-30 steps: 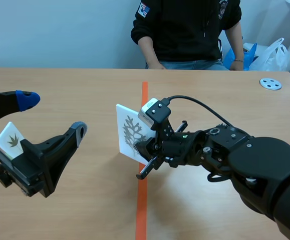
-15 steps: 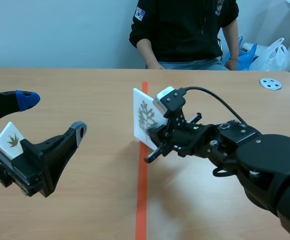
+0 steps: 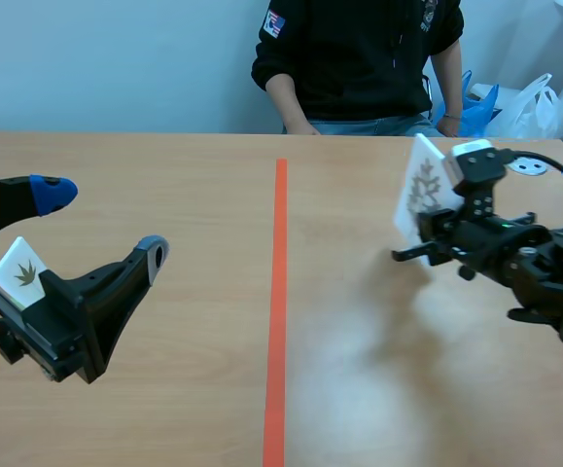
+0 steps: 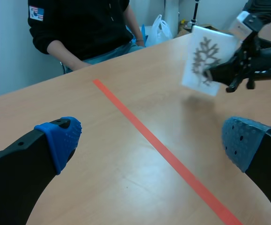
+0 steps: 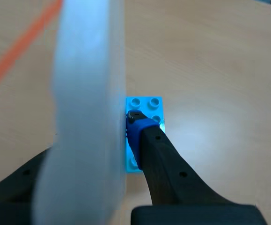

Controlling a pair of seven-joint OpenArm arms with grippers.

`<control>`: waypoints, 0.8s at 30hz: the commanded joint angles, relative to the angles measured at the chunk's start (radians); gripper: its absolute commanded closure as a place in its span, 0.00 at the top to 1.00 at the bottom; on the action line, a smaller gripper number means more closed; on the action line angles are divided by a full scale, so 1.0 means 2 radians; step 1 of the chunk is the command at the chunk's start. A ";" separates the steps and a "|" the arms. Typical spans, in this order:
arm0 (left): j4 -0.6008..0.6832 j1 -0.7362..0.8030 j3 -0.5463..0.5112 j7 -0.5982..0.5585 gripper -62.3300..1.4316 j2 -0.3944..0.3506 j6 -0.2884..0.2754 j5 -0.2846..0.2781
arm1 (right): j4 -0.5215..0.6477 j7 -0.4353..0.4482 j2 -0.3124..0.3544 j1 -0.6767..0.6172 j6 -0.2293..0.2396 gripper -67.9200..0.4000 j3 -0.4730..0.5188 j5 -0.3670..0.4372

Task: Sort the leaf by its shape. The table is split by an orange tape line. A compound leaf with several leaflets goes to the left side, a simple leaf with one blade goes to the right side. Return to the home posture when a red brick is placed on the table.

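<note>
The right claw (image 3: 435, 236) is clamped on a leaf card (image 3: 420, 192), a white card printed with a dark, many-branched leaf. The card stands nearly upright between the fingers, tilted a little, and is held clear of the table (image 3: 164, 409); claw and card are both on the right side of the orange tape line (image 3: 277, 311), well apart from it. In the right wrist view the card runs edge-on between the two fingers, and the blue pad (image 5: 136, 127) of one finger presses against its face; a light-blue studded brick (image 5: 147, 105) shows just ahead of that finger, right beside the card; I cannot tell whether it lies on the table or is fixed to the card.

The left claw (image 3: 103, 222) hangs over the left side of the table, its fingers spread wide with nothing between them; just beside it, on its outer side, sits a small card (image 3: 20, 273) bearing a dark pointed leaf, partly hidden by the arm.

Far ahead of both claws a person (image 3: 359, 58) in a dark top sits across the table; a round grey disc (image 3: 525, 162) lies on the wood beyond the right claw; a white plastic bag (image 3: 532, 102) shows past the table's far edge.
</note>
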 commanded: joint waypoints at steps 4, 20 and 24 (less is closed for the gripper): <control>0.005 -0.001 0.001 -0.009 1.00 -0.003 0.001 -0.003 | 0.010 0.007 0.048 -0.036 -0.023 0.12 0.067 0.008; 0.005 -0.001 0.001 -0.009 1.00 -0.010 0.001 -0.004 | 0.010 0.011 0.075 -0.163 -0.046 0.12 0.259 0.053; 0.005 -0.001 0.001 -0.009 1.00 -0.013 0.001 -0.004 | 0.010 0.014 0.074 -0.173 -0.049 0.12 0.271 0.069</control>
